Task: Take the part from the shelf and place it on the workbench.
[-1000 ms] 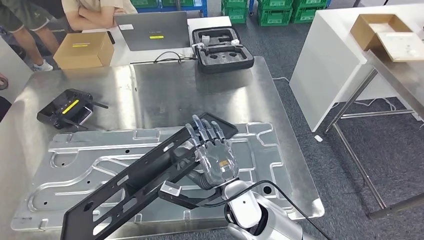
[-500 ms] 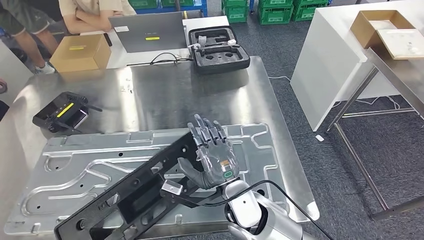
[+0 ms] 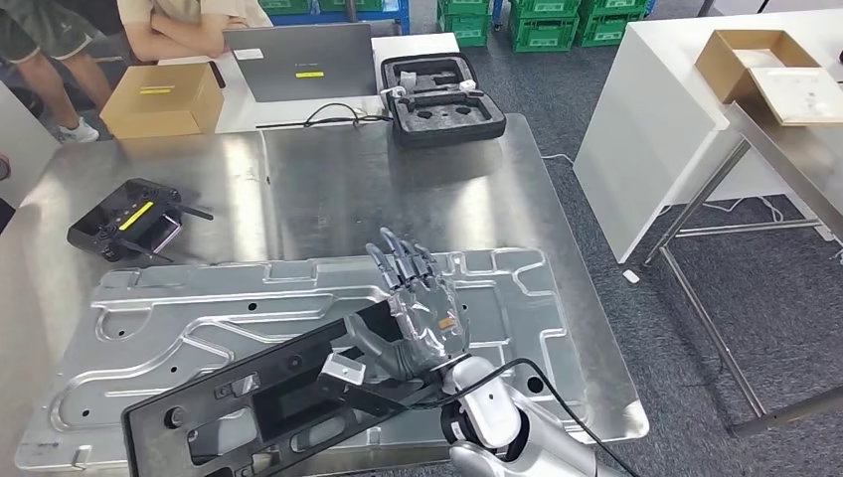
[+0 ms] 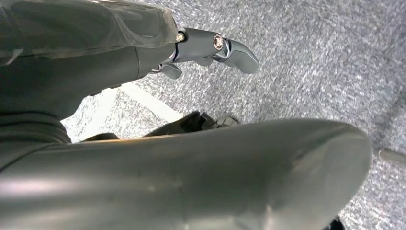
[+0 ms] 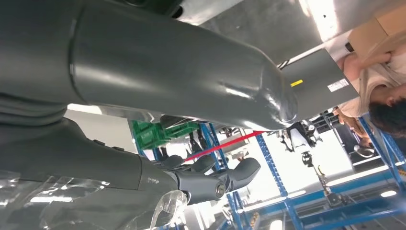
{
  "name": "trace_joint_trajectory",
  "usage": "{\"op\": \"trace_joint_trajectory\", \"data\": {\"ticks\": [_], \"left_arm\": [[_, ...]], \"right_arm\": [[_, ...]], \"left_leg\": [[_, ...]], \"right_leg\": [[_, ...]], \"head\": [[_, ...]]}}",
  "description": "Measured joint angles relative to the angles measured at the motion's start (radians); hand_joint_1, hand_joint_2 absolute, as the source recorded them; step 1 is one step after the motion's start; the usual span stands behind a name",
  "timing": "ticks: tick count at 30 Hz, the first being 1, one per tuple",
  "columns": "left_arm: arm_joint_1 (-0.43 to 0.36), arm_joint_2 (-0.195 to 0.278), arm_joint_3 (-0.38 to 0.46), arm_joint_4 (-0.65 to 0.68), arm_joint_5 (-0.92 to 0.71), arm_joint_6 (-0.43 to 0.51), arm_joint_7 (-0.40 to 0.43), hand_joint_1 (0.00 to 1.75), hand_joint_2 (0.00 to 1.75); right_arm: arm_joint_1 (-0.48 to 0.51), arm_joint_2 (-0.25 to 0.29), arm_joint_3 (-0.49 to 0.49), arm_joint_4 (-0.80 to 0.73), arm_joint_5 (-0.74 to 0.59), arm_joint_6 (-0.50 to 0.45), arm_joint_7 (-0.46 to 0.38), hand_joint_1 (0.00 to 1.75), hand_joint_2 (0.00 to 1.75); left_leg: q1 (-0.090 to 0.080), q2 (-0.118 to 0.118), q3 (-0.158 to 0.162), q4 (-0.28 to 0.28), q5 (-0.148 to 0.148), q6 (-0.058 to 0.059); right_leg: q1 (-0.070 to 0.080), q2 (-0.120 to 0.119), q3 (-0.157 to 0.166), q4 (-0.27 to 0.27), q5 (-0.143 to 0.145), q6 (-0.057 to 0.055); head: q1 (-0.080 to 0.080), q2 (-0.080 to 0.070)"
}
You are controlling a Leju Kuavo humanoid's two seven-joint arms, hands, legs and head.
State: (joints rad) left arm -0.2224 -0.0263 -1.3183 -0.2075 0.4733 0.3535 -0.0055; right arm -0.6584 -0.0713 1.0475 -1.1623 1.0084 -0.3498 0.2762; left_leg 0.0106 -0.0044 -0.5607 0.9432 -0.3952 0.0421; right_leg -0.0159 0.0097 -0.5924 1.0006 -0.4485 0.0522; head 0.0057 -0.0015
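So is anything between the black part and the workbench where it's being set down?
Yes: a large silver stamped panel lies on the workbench, and the black part, under the right robot hand, lies over it.

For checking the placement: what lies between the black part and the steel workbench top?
In the head view, a large stamped metal panel lies on the workbench under the black part.

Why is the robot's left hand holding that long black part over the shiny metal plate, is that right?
Not quite: in the head view, the right hand holds the long black part over the shiny metal plate.
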Motion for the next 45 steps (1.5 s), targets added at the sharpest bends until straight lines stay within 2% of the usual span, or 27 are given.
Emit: {"op": "trace_joint_trajectory", "data": {"ticks": [3, 4, 5, 6, 8, 10, 13, 15, 16, 18, 19, 20, 21, 24, 25, 29, 30, 32, 34, 35, 36, 37, 39, 40, 42, 44, 45], "left_arm": [[0.003, 0.0, 0.003, 0.0, 0.002, 0.006, 0.006, 0.0, 0.0], [0.004, 0.0, 0.004, 0.0, 0.002, 0.007, 0.006, 0.0, 0.0], [0.006, 0.0, 0.004, 0.0, 0.002, 0.007, 0.008, 0.0, 0.0], [0.007, 0.0, 0.004, 0.0, 0.002, 0.008, 0.01, 0.0, 0.0], [0.008, 0.0, 0.005, 0.0, 0.003, 0.009, 0.013, 0.0, 0.0], [0.008, 0.0, 0.005, 0.0, 0.004, 0.01, 0.014, 0.0, 0.0], [0.009, -0.001, 0.006, 0.0, 0.006, 0.011, 0.014, 0.0, 0.0], [0.011, 0.0, 0.006, 0.0, 0.006, 0.012, 0.014, 0.0, 0.0], [0.011, 0.0, 0.007, 0.0, 0.006, 0.013, 0.014, 0.0, 0.0], [0.014, 0.0, 0.009, 0.0, 0.006, 0.014, 0.014, 0.0, 0.0], [0.015, 0.0, 0.01, 0.0, 0.006, 0.014, 0.014, 0.0, 0.0], [0.016, 0.0, 0.012, 0.0, 0.006, 0.015, 0.014, 0.0, 0.0], [0.016, 0.0, 0.012, 0.0, 0.006, 0.015, 0.014, 0.0, 0.0], [0.015, 0.0, 0.017, 0.0, 0.005, 0.017, 0.014, 0.0, 0.0], [0.014, 0.0, 0.019, 0.0, 0.005, 0.018, 0.014, 0.0, 0.0], [0.016, 0.0, 0.023, 0.0, 0.005, 0.019, 0.014, 0.0, 0.0], [0.016, 0.0, 0.024, 0.0, 0.005, 0.02, 0.014, 0.0, 0.0], [0.017, 0.0, 0.025, 0.0, 0.005, 0.021, 0.014, 0.0, 0.0], [0.019, 0.0, 0.026, 0.0, 0.005, 0.022, 0.014, 0.0, 0.0], [0.02, 0.0, 0.026, 0.0, 0.005, 0.022, 0.014, 0.0, 0.0], [0.021, 0.0, 0.027, 0.0, 0.005, 0.022, 0.014, 0.0, 0.0], [0.021, 0.0, 0.027, 0.0, 0.005, 0.022, 0.014, 0.0, 0.0], [0.022, 0.0, 0.029, 0.0, 0.005, 0.022, 0.014, 0.0, 0.0], [0.022, 0.0, 0.029, 0.0, 0.005, 0.022, 0.014, 0.0, 0.0], [0.021, 0.0, 0.03, 0.0, 0.004, 0.022, 0.014, 0.0, 0.0], [0.023, 0.0, 0.031, 0.0, 0.003, 0.023, 0.013, 0.0, 0.0], [0.024, 0.0, 0.031, 0.0, 0.002, 0.023, 0.013, 0.0, 0.0]], "right_arm": [[0.014, -0.015, -0.011, -0.021, -0.029, -0.004, 0.001, 0.0, 0.0], [0.021, -0.02, -0.014, -0.026, -0.035, -0.004, 0.001, 0.0, 0.0], [0.028, -0.024, -0.017, -0.032, -0.04, -0.005, 0.001, 0.0, 0.0], [0.032, -0.028, -0.019, -0.037, -0.044, -0.006, 0.001, 0.0, 0.0], [0.035, -0.036, -0.026, -0.05, -0.053, -0.009, 0.002, 0.0, 0.0], [0.035, -0.041, -0.032, -0.064, -0.062, -0.011, 0.001, 0.0, 0.0], [0.039, -0.048, -0.037, -0.08, -0.07, -0.012, 0.001, 0.0, 0.0], [0.041, -0.052, -0.042, -0.088, -0.076, -0.012, 0.001, 0.0, 0.0], [0.042, -0.053, -0.044, -0.092, -0.079, -0.012, 0.0, 0.0, 0.0], [0.046, -0.055, -0.046, -0.097, -0.083, -0.012, -0.001, 0.0, 0.0], [0.049, -0.056, -0.046, -0.098, -0.085, -0.012, -0.002, 0.0, 0.0], [0.052, -0.057, -0.046, -0.099, -0.086, -0.012, -0.002, 0.0, 0.0], [0.055, -0.059, -0.047, -0.099, -0.087, -0.012, -0.003, 0.0, 0.0], [0.057, -0.061, -0.05, -0.104, -0.094, -0.013, -0.006, 0.0, 0.0], [0.057, -0.061, -0.051, -0.106, -0.096, -0.014, -0.007, 0.0, 0.0], [0.058, -0.065, -0.055, -0.11, -0.104, -0.016, -0.009, 0.0, 0.0], [0.06, -0.067, -0.056, -0.112, -0.111, -0.017, -0.01, 0.0, 0.0], [0.066, -0.072, -0.06, -0.115, -0.133, -0.022, -0.016, 0.0, 0.0], [0.076, -0.078, -0.063, -0.119, -0.158, -0.027, -0.025, 0.0, 0.0], [0.082, -0.081, -0.066, -0.121, -0.171, -0.028, -0.03, 0.0, 0.0], [0.086, -0.083, -0.068, -0.123, -0.182, -0.029, -0.034, 0.0, 0.0], [0.09, -0.085, -0.071, -0.127, -0.193, -0.029, -0.037, 0.0, 0.0], [0.092, -0.089, -0.076, -0.135, -0.214, -0.029, -0.044, 0.0, 0.0], [0.092, -0.091, -0.079, -0.14, -0.226, -0.028, -0.048, 0.0, 0.0], [0.094, -0.094, -0.084, -0.15, -0.248, -0.026, -0.058, 0.0, 0.0], [0.099, -0.098, -0.085, -0.156, -0.263, -0.024, -0.065, 0.0, 0.0], [0.102, -0.099, -0.086, -0.159, -0.269, -0.022, -0.067, 0.0, 0.0]], "left_leg": [[-0.001, 0.002, 0.004, -0.002, 0.0, 0.011], [-0.001, 0.002, 0.004, -0.001, -0.001, 0.011], [-0.002, 0.002, 0.005, -0.001, -0.001, 0.012], [-0.002, 0.001, 0.006, -0.001, -0.001, 0.012], [-0.003, 0.0, 0.008, 0.001, -0.002, 0.01], [-0.008, 0.001, 0.006, 0.004, -0.003, 0.004], [-0.009, 0.001, 0.003, 0.005, -0.003, -0.009], [-0.005, 0.001, -0.008, 0.032, -0.03, -0.02], [-0.003, 0.001, -0.026, 0.079, -0.064, -0.026], [0.001, 0.002, -0.078, 0.219, -0.141, -0.036], [0.003, 0.002, -0.1, 0.28, -0.169, -0.04], [0.004, 0.002, -0.104, 0.303, -0.175, -0.042], [0.006, 0.002, -0.087, 0.283, -0.162, -0.043], [0.005, 0.001, 0.038, 0.066, -0.086, -0.037], [0.003, 0.0, 0.063, 0.017, -0.071, -0.033], [-0.007, -0.001, 0.059, -0.002, -0.046, -0.004], [-0.007, 0.0, 0.053, -0.004, -0.037, 0.006], [-0.005, 0.003, 0.037, -0.006, -0.02, 0.021], [-0.007, 0.004, 0.018, -0.005, -0.006, 0.026], [-0.008, 0.004, 0.009, -0.004, 0.001, 0.026], [-0.009, 0.004, 0.0, -0.003, 0.007, 0.026], [-0.01, 0.003, -0.007, -0.003, 0.013, 0.024], [-0.012, 0.003, -0.017, -0.001, 0.021, 0.019], [-0.013, 0.003, -0.02, -0.001, 0.025, 0.014], [-0.013, 0.004, -0.023, -0.001, 0.035, 0.002], [-0.012, 0.003, -0.027, -0.001, 0.04, -0.011], [-0.012, 0.003, -0.035, 0.011, 0.026, -0.017]], "right_leg": [[0.0, -0.002, -0.091, 0.199, -0.095, 0.006], [0.0, -0.002, -0.116, 0.25, -0.109, 0.006], [0.0, -0.002, -0.123, 0.262, -0.104, 0.006], [0.0, -0.002, -0.109, 0.232, -0.08, 0.004], [0.001, -0.002, -0.04, 0.086, -0.009, -0.005], [0.006, -0.002, 0.01, -0.025, 0.033, -0.013], [0.008, -0.003, 0.016, -0.047, 0.042, -0.022], [0.004, -0.006, 0.014, -0.052, 0.05, -0.034], [0.002, -0.007, 0.012, -0.054, 0.054, -0.039], [0.001, -0.006, 0.003, -0.054, 0.061, -0.044], [0.001, -0.006, -0.003, -0.053, 0.065, -0.044], [0.001, -0.006, -0.008, -0.053, 0.069, -0.043], [0.001, -0.006, -0.012, -0.053, 0.074, -0.04], [0.001, -0.005, -0.023, -0.053, 0.087, -0.027], [0.002, -0.005, -0.025, -0.053, 0.092, -0.022], [-0.001, -0.005, -0.034, -0.051, 0.1, 0.003], [-0.003, -0.005, -0.045, -0.03, 0.078, 0.008], [-0.005, -0.005, -0.085, 0.075, -0.009, 0.014], [-0.005, -0.005, -0.124, 0.215, -0.091, 0.018], [-0.004, -0.005, -0.126, 0.252, -0.105, 0.018], [-0.004, -0.005, -0.106, 0.247, -0.1, 0.017], [-0.004, -0.005, -0.066, 0.201, -0.08, 0.013], [0.0, -0.005, 0.043, 0.044, -0.039, 0.002], [0.004, -0.005, 0.079, -0.014, -0.025, -0.003], [0.012, -0.004, 0.101, -0.059, -0.017, -0.013], [0.009, -0.006, 0.094, -0.065, -0.004, -0.024], [0.005, -0.009, 0.088, -0.069, 0.004, -0.032]], "head": [[0.001, 0.0], [0.001, 0.0], [0.001, 0.0], [0.001, 0.0], [0.002, 0.0], [0.002, 0.0], [0.001, 0.0], [0.001, 0.0], [0.001, 0.0], [0.0, 0.0], [0.0, 0.0], [0.0, 0.0], [0.0, 0.0], [0.0, 0.0], [0.0, 0.0], [0.002, 0.0], [0.003, 0.0], [0.005, 0.0], [0.006, 0.0], [0.006, 0.0], [0.007, 0.0], [0.007, 0.0], [0.007, 0.0], [0.007, 0.0], [0.007, 0.0], [0.007, 0.0], [0.006, 0.0]]}}
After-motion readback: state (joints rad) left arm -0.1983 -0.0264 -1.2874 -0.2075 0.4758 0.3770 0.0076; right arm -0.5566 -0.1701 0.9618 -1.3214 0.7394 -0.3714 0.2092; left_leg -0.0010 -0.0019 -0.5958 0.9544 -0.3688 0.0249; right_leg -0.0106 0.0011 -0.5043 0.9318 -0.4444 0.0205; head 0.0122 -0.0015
